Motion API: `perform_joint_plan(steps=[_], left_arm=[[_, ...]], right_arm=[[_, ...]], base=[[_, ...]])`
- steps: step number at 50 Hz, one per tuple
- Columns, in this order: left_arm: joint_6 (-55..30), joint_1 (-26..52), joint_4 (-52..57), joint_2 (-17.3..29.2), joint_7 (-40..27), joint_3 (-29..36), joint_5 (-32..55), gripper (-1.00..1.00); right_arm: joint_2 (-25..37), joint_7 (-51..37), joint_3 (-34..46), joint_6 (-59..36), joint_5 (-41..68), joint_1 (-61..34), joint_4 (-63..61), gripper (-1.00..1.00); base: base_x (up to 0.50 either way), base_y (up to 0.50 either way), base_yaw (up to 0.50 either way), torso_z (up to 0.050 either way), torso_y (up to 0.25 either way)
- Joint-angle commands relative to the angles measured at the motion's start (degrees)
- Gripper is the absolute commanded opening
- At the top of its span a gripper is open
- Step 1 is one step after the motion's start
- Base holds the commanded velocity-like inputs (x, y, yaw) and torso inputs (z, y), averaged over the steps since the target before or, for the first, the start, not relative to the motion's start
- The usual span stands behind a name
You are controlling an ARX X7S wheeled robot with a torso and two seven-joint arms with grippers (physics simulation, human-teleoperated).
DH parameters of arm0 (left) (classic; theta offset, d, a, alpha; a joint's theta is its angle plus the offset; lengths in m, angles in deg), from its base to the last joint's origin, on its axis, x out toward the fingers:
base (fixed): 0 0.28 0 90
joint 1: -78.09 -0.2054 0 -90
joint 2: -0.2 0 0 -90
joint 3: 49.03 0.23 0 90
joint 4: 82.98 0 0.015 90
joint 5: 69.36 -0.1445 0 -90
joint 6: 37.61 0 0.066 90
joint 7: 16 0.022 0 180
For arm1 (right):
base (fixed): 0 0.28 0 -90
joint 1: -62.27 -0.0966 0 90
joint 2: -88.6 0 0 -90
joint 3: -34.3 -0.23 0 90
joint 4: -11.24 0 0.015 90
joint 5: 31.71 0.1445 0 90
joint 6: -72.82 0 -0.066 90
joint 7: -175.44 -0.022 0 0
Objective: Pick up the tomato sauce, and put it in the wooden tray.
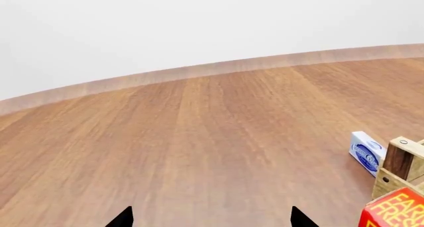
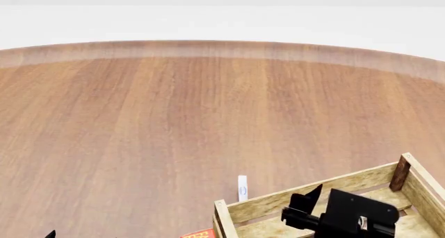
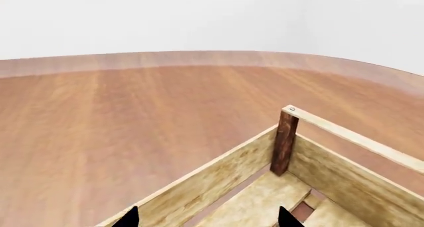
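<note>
The tomato sauce can does not show for certain in any view. A red object with yellow lettering (image 1: 395,210) sits cut off at the left wrist view's edge, next to the tray's corner; it also shows in the head view (image 2: 199,234), and I cannot tell what it is. The wooden tray (image 2: 278,201) lies at the lower right in the head view, and it also shows in the right wrist view (image 3: 219,173) and the left wrist view (image 1: 399,163). My right gripper (image 3: 208,219) is open and empty above the tray's inside (image 2: 307,200). My left gripper (image 1: 212,219) is open and empty over bare floor.
A small white-and-blue box (image 1: 366,153) stands on the wood surface just outside the tray's near corner, and it also shows in the head view (image 2: 242,188). The brown wood surface (image 2: 174,123) stretches far away to a pale wall.
</note>
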Motion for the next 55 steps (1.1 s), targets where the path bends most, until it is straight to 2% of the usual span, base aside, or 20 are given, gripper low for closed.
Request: perform_joint_plan(steps=[1, 4, 11, 20, 27, 30, 41, 55], left_arm=[[2.3, -0.2, -0.3, -1.0, 1.0, -1.3, 0.8, 1.0], [2.2, -0.3, 0.0, -1.0, 0.9, -1.3, 0.8, 1.0], [2.8, -0.1, -0.8, -1.0, 1.1, -1.2, 0.8, 1.0], [2.7, 0.0, -0.7, -0.9, 1.0, -1.1, 1.0, 1.0], [3.0, 0.2, -1.2, -0.9, 1.1, -1.1, 1.1, 1.0], [2.9, 0.3, -1.2, -0.9, 1.0, -1.0, 1.1, 1.0], [3.2, 0.3, -1.4, -0.8, 0.9, -0.8, 1.0, 1.0], [3.0, 0.0, -0.8, -0.6, 0.5, -0.6, 1.1, 1.0]], right_arm=[[-2.1, 1.9, 0.6, -4.5, -1.2, 9.4, -20.9, 1.0], [-2.6, 2.5, 1.7, -11.9, -0.8, 15.8, -36.5, 1.0], [-2.1, 3.5, 4.6, -18.9, 1.0, 25.2, -56.7, 1.0], [-1.2, 2.9, 7.3, -18.4, 1.2, 31.3, -62.7, 1.0], [-0.4, 2.5, 8.9, -21.5, 1.7, 35.4, -70.3, 1.0], [0.2, 2.4, 9.8, -23.6, 1.8, 39.7, -78.8, 1.0], [1.9, 1.6, 11.6, -27.6, 2.3, 48.3, -96.9, 1.0], [4.5, 0.4, 14.9, -23.7, -0.1, 60.3, -114.8, 1.0]], base=[[0.0, 0.0, 0.0, 0.0, 0.0], [0.0, 0.0, 0.0, 0.0, 0.0], [0.0, 0.0, 0.0, 0.0, 0.0], [0.0, 0.0, 0.0, 0.0, 0.0], [0.0, 0.0, 0.0, 0.0, 0.0], [0.0, 0.0, 0.0, 0.0, 0.0], [0.0, 0.0, 0.0, 0.0, 0.0], [0.0, 0.0, 0.0, 0.0, 0.0]])
